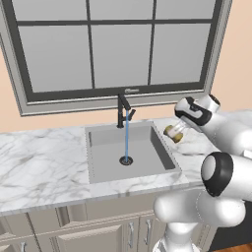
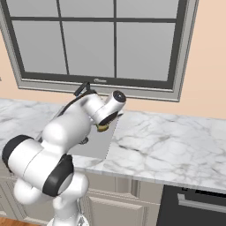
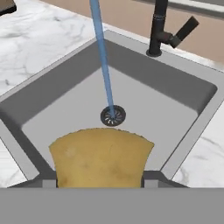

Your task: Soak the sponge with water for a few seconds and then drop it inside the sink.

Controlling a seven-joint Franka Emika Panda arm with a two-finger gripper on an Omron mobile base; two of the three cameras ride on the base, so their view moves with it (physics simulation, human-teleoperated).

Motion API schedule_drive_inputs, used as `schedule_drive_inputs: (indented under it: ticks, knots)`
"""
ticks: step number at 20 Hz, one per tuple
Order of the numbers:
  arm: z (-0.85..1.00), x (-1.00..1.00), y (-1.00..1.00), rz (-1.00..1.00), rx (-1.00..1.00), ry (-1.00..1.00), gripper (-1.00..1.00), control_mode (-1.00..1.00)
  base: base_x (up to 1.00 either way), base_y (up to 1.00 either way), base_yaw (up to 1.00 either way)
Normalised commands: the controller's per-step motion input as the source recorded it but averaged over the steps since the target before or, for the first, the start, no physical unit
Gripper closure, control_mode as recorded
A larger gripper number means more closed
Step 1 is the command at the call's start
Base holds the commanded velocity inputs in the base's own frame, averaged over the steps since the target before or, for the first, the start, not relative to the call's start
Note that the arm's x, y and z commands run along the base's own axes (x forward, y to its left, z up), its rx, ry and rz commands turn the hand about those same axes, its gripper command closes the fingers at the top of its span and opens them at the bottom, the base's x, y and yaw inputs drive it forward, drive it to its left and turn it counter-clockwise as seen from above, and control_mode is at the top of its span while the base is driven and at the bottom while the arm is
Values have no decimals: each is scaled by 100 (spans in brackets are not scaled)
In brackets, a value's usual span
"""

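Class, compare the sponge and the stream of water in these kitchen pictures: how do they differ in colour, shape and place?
The sponge is yellow and olive-brown; the water is light blue. The sponge is a rounded block; the water is a thin straight line. The sponge sits in the gripper by the sink's right rim, apart from the water, which falls from the faucet to the drain.

The sink (image 1: 98, 170) sits in the worktop (image 1: 39, 162); faucet (image 1: 121, 112) at its 12 o'clock, sponge (image 1: 173, 132) above its 3 o'clock rim.
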Motion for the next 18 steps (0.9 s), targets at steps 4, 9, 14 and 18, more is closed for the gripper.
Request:
schedule_drive_inputs:
  ticks: [4, 9, 14, 18]
  knots:
    - [0, 0, 16, 26, 0, -1, 100, -100, 0, 0, 0]
    - [0, 0, 31, 27, 0, 0, 100, -100, 0, 0, 0]
    - [0, 0, 16, 15, 0, -8, 100, -100, 0, 0, 0]
    - [-9, 0, 8, 0, -1, -3, 100, -100, 0, 0, 0]
